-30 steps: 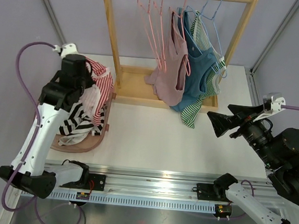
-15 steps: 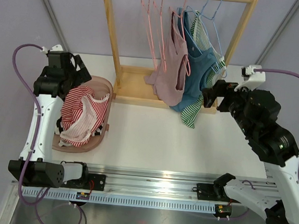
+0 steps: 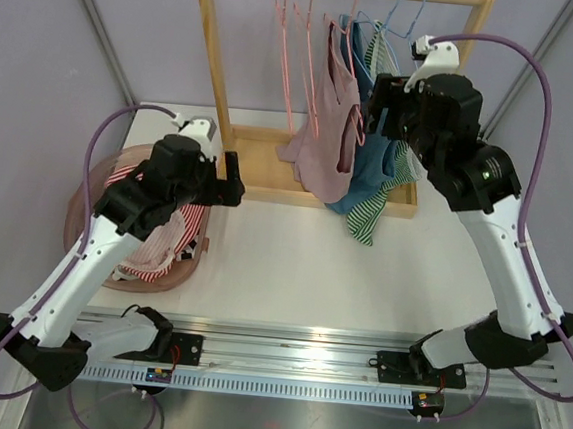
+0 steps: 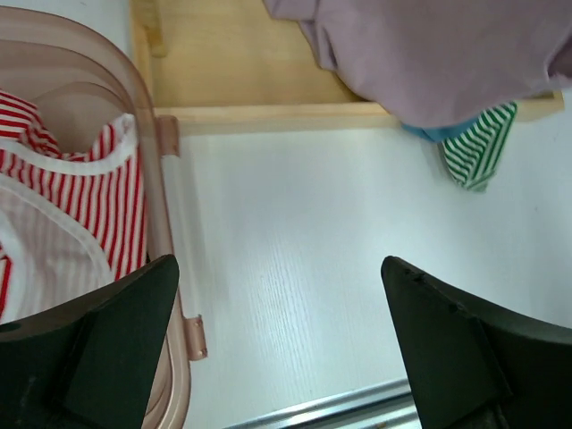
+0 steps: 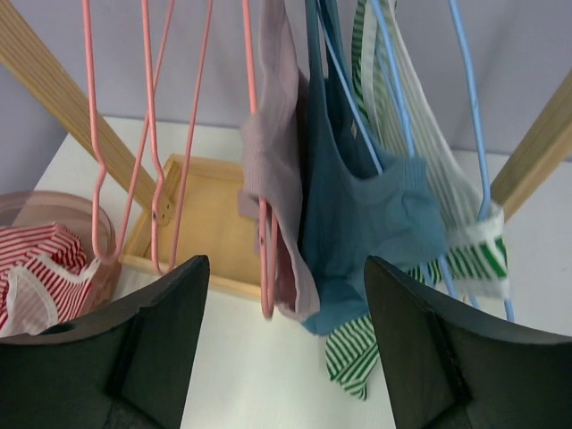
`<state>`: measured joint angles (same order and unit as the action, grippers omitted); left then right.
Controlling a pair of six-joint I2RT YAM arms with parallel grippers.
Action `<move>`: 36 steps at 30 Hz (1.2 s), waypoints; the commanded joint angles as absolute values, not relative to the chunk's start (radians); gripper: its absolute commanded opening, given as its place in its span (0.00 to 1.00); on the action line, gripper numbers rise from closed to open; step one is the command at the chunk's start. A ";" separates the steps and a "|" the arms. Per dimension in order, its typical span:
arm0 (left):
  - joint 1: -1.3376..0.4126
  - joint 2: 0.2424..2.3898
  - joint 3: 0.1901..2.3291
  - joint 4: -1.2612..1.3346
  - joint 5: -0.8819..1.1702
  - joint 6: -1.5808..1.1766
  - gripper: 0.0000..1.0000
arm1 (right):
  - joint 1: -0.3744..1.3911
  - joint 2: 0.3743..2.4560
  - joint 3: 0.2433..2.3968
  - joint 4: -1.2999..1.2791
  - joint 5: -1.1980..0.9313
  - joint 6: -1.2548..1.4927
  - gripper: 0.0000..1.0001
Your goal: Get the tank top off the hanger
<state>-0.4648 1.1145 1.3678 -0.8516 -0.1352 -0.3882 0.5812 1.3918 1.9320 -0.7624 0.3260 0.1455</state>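
Note:
Three tank tops hang on the wooden rack: a mauve one (image 3: 329,128) on a pink hanger (image 5: 265,250), a blue one (image 3: 374,154) on a blue hanger, and a green-striped one (image 3: 372,217) behind. My right gripper (image 3: 376,107) is raised at the rack beside the blue top. In the right wrist view this gripper (image 5: 286,264) is open, with the mauve top (image 5: 273,170) and blue top (image 5: 357,214) just ahead of its fingers. My left gripper (image 3: 231,178) hangs open over the table beside the basket, and in the left wrist view it (image 4: 279,264) holds nothing.
A brown basket (image 3: 94,173) at the left holds a red-striped top (image 3: 166,219) and other clothes. Two empty pink hangers (image 3: 286,44) hang left of the mauve top. The rack's posts (image 3: 211,47) and base tray (image 3: 261,162) stand behind the arms.
The left gripper opened, left the red-striped top in the basket and swung right over the table. The right arm moved forward from the table's right side to the hanging tops.

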 commanded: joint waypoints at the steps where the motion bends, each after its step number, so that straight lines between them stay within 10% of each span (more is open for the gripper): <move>1: -0.560 1.029 1.301 -0.799 -0.134 -0.377 0.99 | 0.555 1.515 2.123 -0.788 0.290 0.078 0.77; 19: -0.718 0.781 0.997 -0.741 -0.209 -0.281 0.99 | 0.500 2.012 2.703 -0.758 0.166 -0.071 0.61; 29: -0.718 0.790 0.966 -0.747 -0.210 -0.268 0.99 | 0.483 2.086 2.724 -0.663 0.152 -0.081 0.28; 32: -0.718 0.784 0.965 -0.744 -0.204 -0.267 0.99 | 0.483 2.074 2.712 -0.643 0.153 -0.072 0.00; 36: -0.718 0.784 0.968 -0.746 -0.201 -0.267 0.99 | 0.483 2.040 2.697 -0.606 0.137 -0.035 0.00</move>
